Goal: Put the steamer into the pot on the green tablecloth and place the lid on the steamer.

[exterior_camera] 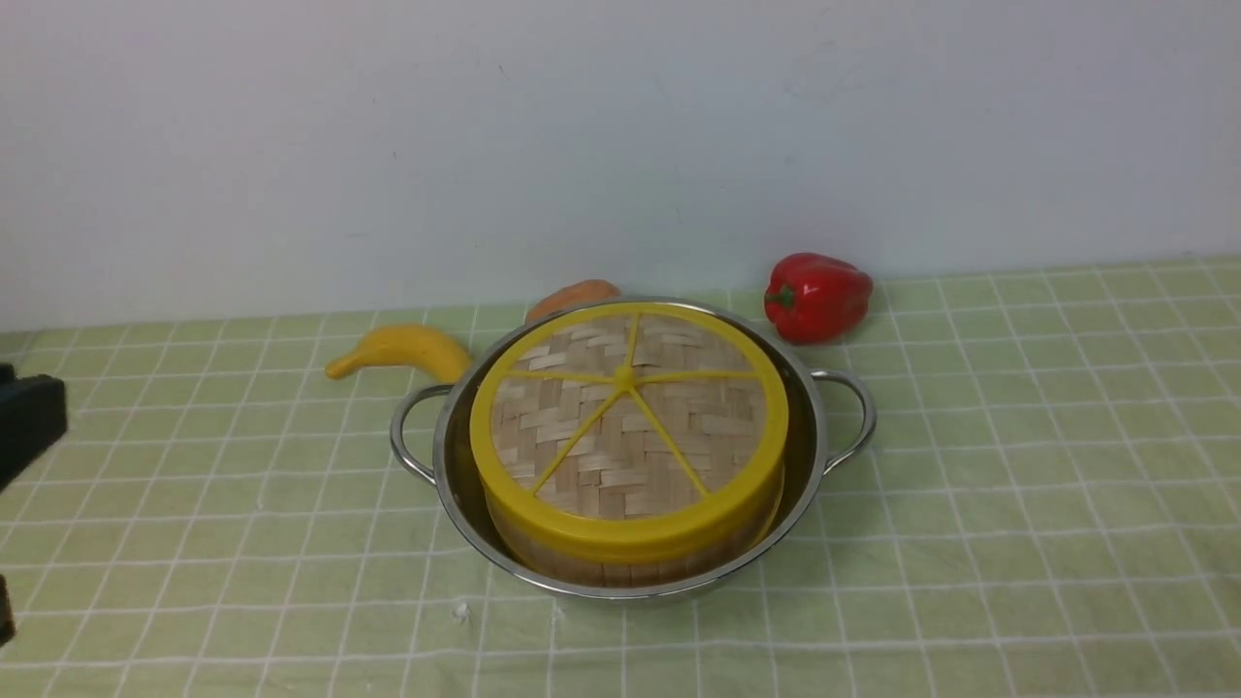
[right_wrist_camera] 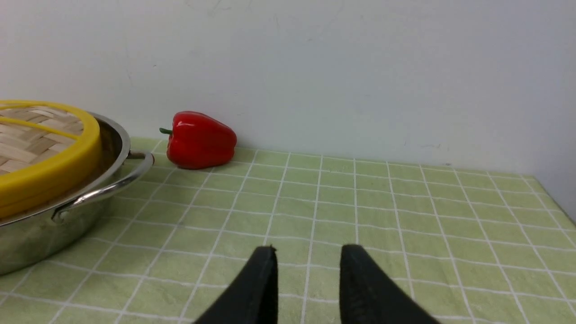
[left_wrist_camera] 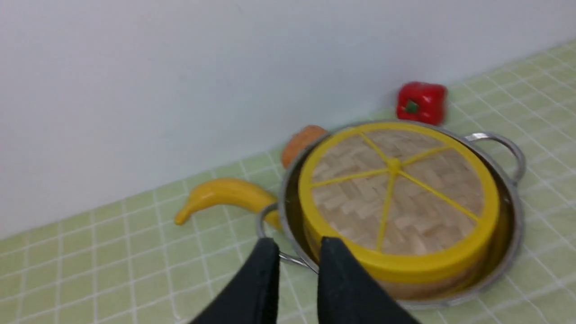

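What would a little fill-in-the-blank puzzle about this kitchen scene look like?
The steamer sits inside the shiny metal ____.
On top of the steamer lies the woven ____, with its yellow rim.
The red pepper lies behind the pot, toward the robot's ____ side.
Between the fingertips of the left gripper, the number of things held is ____.

Missing words, in order: pot; lid; right; zero.

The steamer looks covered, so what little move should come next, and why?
Probably just draw the open left gripper back to rest: the lid sits on the steamer inside the pot, and neither gripper holds anything.
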